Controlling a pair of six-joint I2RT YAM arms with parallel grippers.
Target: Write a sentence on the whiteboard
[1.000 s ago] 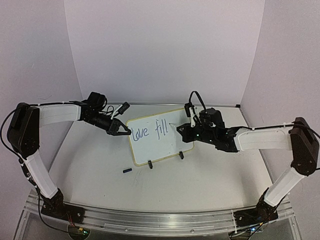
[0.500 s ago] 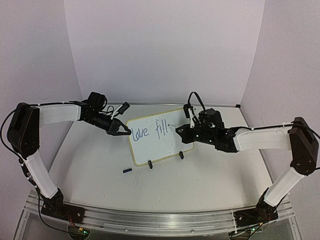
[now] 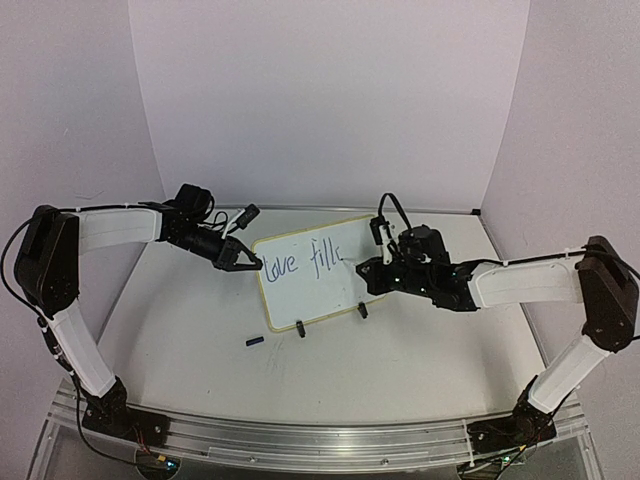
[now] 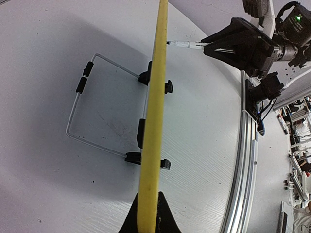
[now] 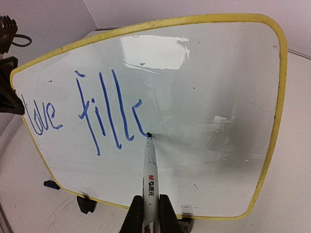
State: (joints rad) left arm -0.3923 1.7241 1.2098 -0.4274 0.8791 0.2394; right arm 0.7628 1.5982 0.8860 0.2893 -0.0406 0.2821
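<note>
Pinching marker point(image 5: 149, 170) in right gripper point(image 5: 149, 209), tip seemingly touching whiteboard point(image 5: 218, 97) at sentence's point(image 5: 104, 109) right end; clamping its rim with left gripper point(image 4: 148, 216).

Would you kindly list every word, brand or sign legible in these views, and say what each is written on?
"love": blue handwriting on the whiteboard, opening the sentence.
"fill": blue, right of it on the same board; an unfinished curved stroke follows at the marker tip.
"M&G": red print on the marker barrel; the characters after it are too small to read.
The top and left wrist views add nothing further legible.
</note>
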